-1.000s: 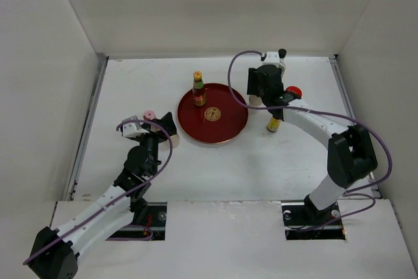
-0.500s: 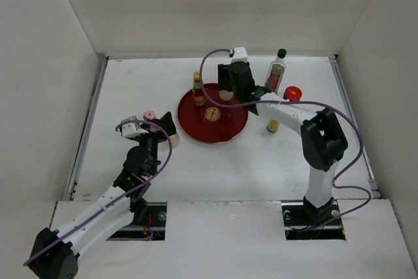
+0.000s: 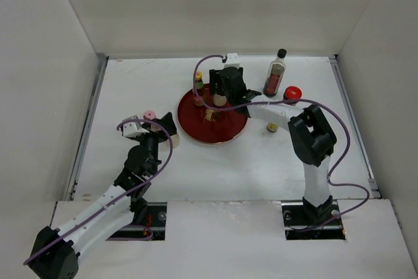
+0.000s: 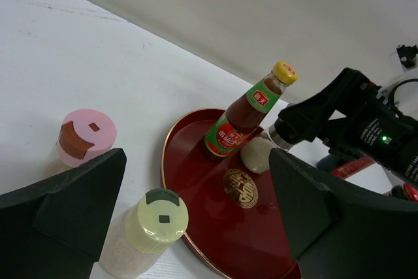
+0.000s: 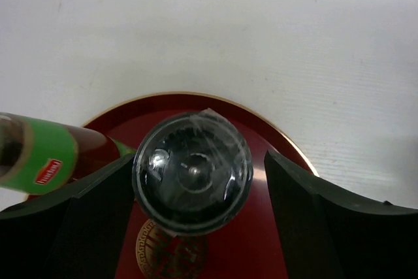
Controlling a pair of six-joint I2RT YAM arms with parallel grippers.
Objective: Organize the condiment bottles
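My right gripper [image 3: 221, 96] is letting go of the grey-lidded jar [image 5: 192, 171], which stands upright on the round red tray [image 3: 225, 133], right beside a yellow-capped sauce bottle [image 4: 245, 119] that stands on the tray. The jar's cream body [image 4: 258, 153] sits at the tray's surface. My left gripper [image 3: 155, 125] is open at the tray's left edge. The cream-topped shaker [image 4: 157, 217] stands below its fingers and the pink-topped shaker [image 3: 149, 114] just to the left. The tall clear black-capped bottle [image 3: 275, 73], the red-capped jar [image 3: 292, 93] and a second yellow-capped bottle [image 3: 272, 127] stand right of the tray.
White walls close in the table on the left, back and right. The right arm's links and purple cable arch over the tray's right side and partly hide the second yellow-capped bottle. A gold emblem [image 4: 240, 189] marks the tray's centre.
My right gripper has swung left from the back right of the table to the tray, carrying the grey-lidded jar. The tall black-capped bottle has come into view. The left arm has not moved.
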